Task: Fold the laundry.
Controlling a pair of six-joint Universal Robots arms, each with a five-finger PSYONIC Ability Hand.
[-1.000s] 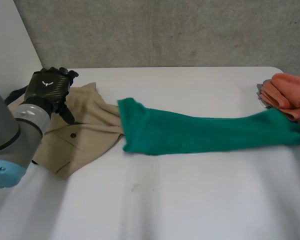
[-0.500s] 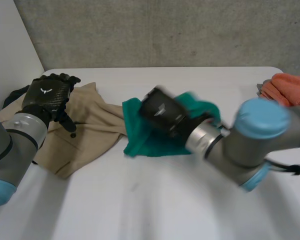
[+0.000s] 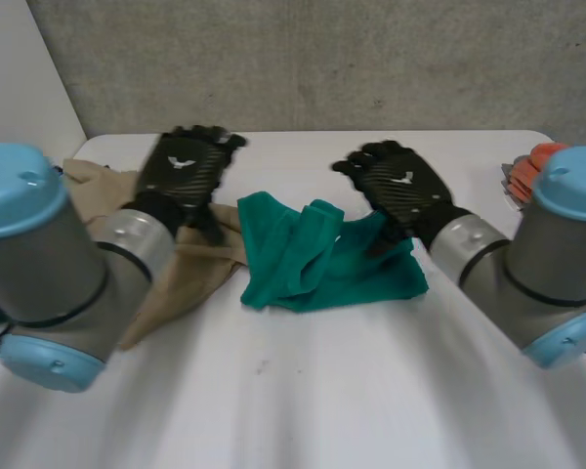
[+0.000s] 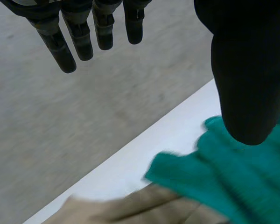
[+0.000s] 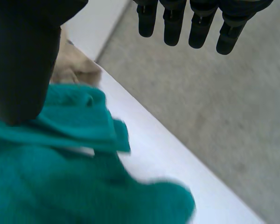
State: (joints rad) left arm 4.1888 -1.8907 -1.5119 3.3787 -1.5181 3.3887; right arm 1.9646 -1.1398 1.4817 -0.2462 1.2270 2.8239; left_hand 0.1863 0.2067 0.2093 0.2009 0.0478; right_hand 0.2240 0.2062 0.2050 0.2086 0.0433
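Both arms reach forward, the left hand (image 3: pixel 184 174) and right hand (image 3: pixel 402 186) with fingers straight and relaxed.

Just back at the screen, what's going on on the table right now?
Both hands are open and hold nothing. The left hand is over the beige garment, just beside the green cloth. The right hand is over the green cloth's right side. That cloth lies bunched in the middle of the white table, its left edge meeting the beige garment. Orange cloths sit at the table's right edge. The green cloth is not yet folded flat.
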